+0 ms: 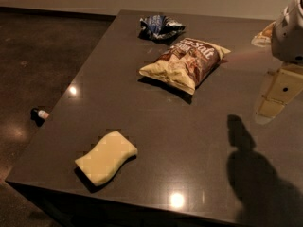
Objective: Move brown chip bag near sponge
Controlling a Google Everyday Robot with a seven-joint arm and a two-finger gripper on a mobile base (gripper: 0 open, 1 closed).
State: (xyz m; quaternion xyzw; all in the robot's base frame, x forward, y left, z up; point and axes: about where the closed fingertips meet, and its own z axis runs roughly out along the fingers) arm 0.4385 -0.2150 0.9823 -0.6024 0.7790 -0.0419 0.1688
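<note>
The brown chip bag (184, 62) lies flat on the dark table (189, 141) at the far middle, with white "Sea Salt" lettering and cream-yellow ends. The pale yellow sponge (106, 157) with wavy sides lies near the table's front left corner, well apart from the bag. My gripper (277, 96) hangs at the right edge of the view, above the table and to the right of the bag, touching nothing. Its white wrist housing (289, 30) shows above it.
A crumpled dark blue and white bag (160, 26) lies just behind the brown bag. A small bottle (40, 113) lies on the floor left of the table. The arm's shadow (255, 169) falls on the front right of the table.
</note>
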